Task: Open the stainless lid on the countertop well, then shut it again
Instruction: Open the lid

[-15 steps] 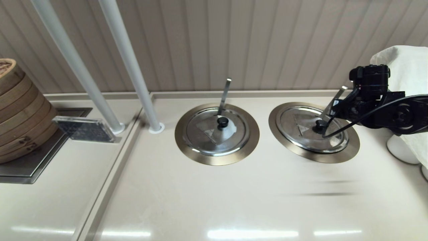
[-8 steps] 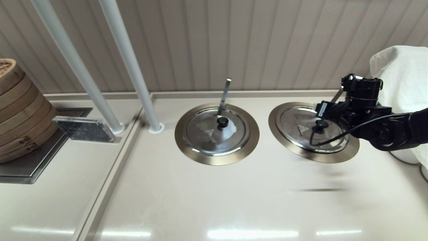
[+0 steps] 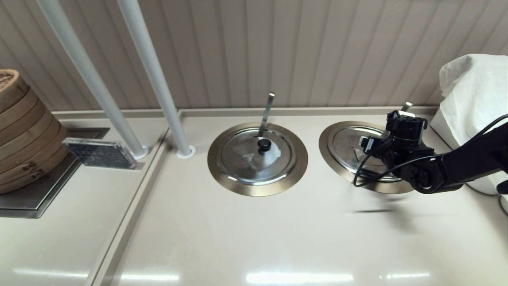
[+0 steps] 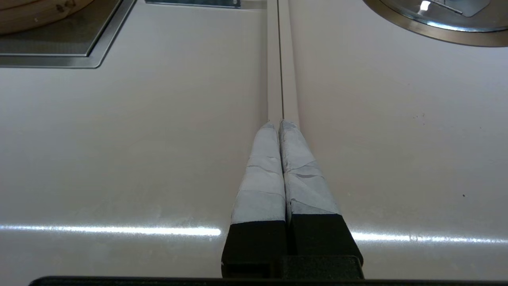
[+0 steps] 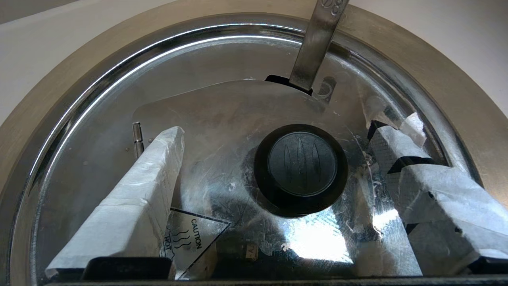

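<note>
Right pincer gaped wide astride black knob, gripping nothing; arm hid much of stainless lid; left pincer closed, empty

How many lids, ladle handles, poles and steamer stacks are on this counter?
Lids: 2, the lid under the right pincer and its twin
Ladle handles: 2
Poles: 2
Steamer stacks: 1
Total: 7
</note>
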### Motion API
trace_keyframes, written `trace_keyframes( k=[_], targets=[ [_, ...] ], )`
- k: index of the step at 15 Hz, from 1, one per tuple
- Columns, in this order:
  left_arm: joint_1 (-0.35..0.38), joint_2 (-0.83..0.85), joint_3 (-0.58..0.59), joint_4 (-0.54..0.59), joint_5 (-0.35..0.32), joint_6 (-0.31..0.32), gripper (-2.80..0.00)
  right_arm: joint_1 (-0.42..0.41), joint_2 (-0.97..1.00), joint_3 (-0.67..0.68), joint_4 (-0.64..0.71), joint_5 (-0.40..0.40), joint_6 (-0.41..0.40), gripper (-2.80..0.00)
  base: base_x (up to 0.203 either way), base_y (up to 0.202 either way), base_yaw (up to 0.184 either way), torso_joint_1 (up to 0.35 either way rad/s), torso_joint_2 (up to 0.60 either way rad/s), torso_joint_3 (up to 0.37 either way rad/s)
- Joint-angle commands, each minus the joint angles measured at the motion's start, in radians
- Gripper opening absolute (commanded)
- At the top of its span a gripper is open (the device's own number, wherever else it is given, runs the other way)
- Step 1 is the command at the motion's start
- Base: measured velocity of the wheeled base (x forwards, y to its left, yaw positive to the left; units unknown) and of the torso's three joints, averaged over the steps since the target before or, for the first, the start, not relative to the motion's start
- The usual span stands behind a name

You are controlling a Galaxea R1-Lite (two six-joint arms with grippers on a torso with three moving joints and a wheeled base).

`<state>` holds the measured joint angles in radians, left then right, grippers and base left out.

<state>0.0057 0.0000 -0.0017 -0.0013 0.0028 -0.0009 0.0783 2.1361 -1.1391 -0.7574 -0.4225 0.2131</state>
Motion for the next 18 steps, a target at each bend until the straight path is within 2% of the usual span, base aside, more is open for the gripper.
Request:
trace_keyframes(
  k=[1,18],
  targets=[
    [0.0,0.002,0.0,-0.002,0.0,-0.001,-2.8,0.001,0.016,0.003,-0.022,-0.002,0.002,0.0,0.0,0.0,0.0,0.0,0.0,0.0],
    [0.0,0.002,0.0,0.0,0.0,-0.001,-2.8,0.024,0.047,0.01,-0.051,0.007,0.009,0.0,0.0,0.0,0.0,0.0,0.0,0.0]
  ],
)
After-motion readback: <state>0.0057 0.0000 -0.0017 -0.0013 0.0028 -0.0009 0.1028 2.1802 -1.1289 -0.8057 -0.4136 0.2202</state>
